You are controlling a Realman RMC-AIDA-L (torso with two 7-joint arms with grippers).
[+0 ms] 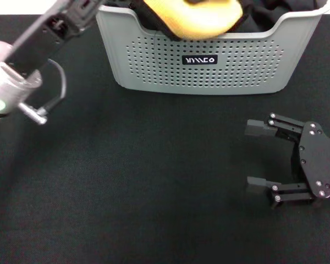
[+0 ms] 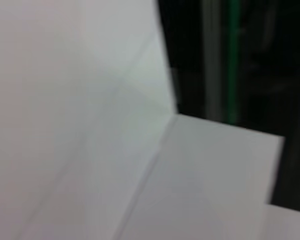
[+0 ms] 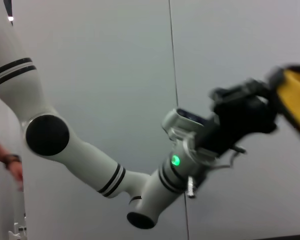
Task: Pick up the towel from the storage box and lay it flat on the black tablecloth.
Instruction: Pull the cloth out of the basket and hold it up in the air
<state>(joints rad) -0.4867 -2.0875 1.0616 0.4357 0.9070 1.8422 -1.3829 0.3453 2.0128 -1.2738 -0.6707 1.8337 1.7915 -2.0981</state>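
Left gripper (image 3: 270,100) at the yellow-orange towel (image 1: 201,19), jaws closed, most likely on the fabric; seems pinched on the towel's edge, judging by the right wrist view, where dark gripper and yellow fabric (image 3: 297,102) meet. Towel bunched at the rim of the storage box (image 1: 198,71), dark trim draped around the yellow face, still over the box and not on the black tablecloth (image 1: 126,181). Black cloth pieces (image 1: 280,8) heaped in the box beyond the towel.

Probably light, soft and limp; likely to sag and fold under its own weight, fleece offering decent friction. Best taken at a corner or along the trimmed edge, with a second corner held for spreading flat.

Left arm (image 1: 38,49) stretched diagonally up toward the box. Right gripper (image 1: 269,159) parked well above the tablecloth, well apart from the box, jaws spread wide, holding nothing.
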